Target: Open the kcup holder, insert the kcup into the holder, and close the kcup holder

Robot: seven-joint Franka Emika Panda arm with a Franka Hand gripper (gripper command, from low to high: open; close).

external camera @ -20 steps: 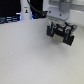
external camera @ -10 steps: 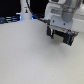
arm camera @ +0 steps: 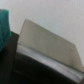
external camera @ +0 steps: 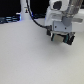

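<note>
Hand: I see the hand low over the kcup holder, at the far side of the desk, toward the exterior view's right. I cannot tell if its fingers are apart or closed.
Kcup holder: a dark block, mostly hidden behind the hand.
Wrist view: blurred; I see a grey slanted panel, a dark body and something green at the edge.
Kcup: I cannot find it with certainty.

The work surface is a plain white tabletop filling most of the exterior view, evenly lit, with no markings. Along its far edge runs a dark background strip, blurred, with faint blue highlights. Detail there cannot be resolved. No walls or windows are distinguishable.
</note>
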